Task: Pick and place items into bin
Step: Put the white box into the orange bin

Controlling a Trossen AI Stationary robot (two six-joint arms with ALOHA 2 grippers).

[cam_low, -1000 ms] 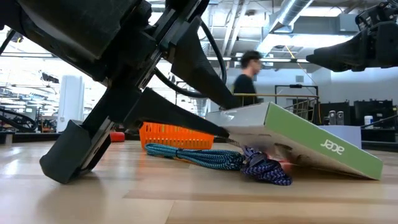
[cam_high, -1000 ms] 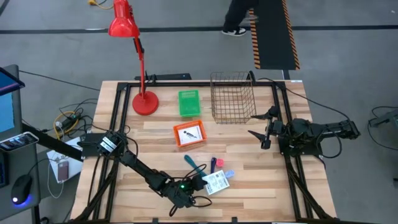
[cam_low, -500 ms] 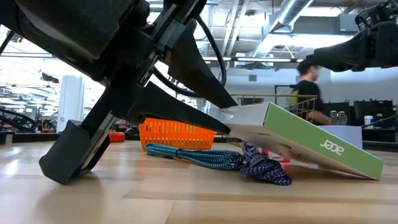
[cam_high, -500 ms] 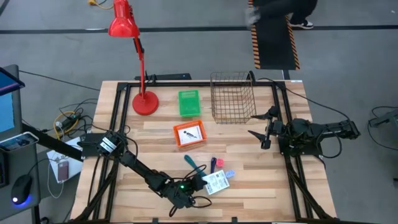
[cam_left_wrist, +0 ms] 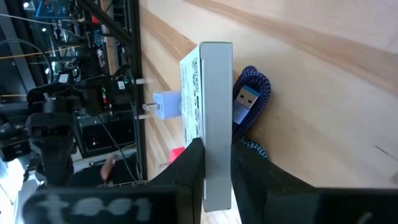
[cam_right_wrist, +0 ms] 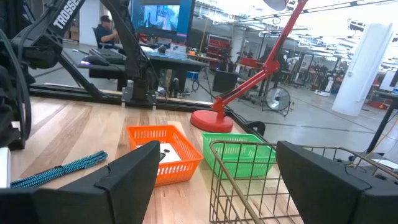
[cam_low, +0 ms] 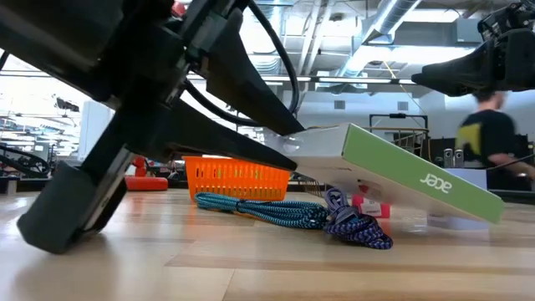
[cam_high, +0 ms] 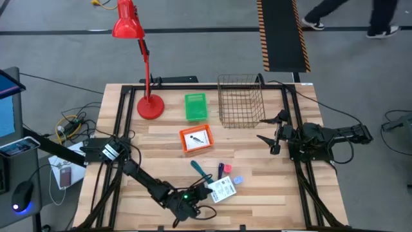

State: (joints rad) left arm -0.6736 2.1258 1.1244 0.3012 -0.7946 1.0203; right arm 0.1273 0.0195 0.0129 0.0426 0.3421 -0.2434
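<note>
White packet (cam_left_wrist: 211, 118) clamped between left claw (cam_left_wrist: 214, 163) fingers, tilted off table, right claw (cam_high: 270, 135) spread, idle

box (cam_high: 221, 189) before trays, basket (cam_high: 241, 101) behind

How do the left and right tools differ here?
The left tool is shut on the box; the right tool is open and empty. The left tool sits low at the table front, holding the box tilted; the right tool hangs high beside the wire basket. Both are dark and two-fingered.
</note>
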